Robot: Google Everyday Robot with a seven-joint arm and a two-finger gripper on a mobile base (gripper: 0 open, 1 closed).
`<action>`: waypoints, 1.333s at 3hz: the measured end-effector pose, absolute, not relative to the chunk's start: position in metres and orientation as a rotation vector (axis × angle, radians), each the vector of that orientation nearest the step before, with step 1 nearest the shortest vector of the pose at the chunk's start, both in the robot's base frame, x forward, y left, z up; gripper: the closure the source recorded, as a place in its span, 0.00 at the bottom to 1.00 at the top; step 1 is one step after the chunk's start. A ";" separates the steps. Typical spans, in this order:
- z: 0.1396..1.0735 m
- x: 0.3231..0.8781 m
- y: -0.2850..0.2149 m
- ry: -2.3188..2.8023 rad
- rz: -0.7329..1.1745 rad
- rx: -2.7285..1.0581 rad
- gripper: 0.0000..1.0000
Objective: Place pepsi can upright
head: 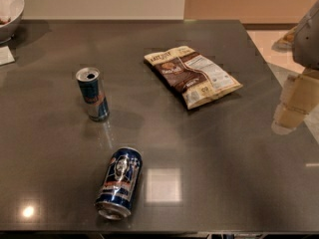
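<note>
Two cans share the dark grey bench [234,183]. The pepsi can [119,182] lies on its side near the front edge, left of centre. One silver end points toward the front edge and its blue body with the logo band faces up. Farther back and a little to the left, a slim blue-and-silver energy drink can [92,93] stands upright with its top opened, well apart from the pepsi can. A brown-and-cream snack bag [192,76] lies flat toward the back, right of centre. A white bowl [9,6] sits at the far left corner, partly cut off. The gripper [291,108], pale and blocky, hangs at the right edge over the bench's right side, well apart from both cans. It is fully open.
</note>
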State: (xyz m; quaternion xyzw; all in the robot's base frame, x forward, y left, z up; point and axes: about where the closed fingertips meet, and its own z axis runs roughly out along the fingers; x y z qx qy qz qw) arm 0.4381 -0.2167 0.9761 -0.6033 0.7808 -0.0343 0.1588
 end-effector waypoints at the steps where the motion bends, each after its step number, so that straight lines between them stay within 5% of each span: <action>1: 0.976 0.438 -0.217 2.232 -0.098 -1.725 0.00; 4: 0.977 0.475 -0.168 2.269 0.010 -1.705 0.00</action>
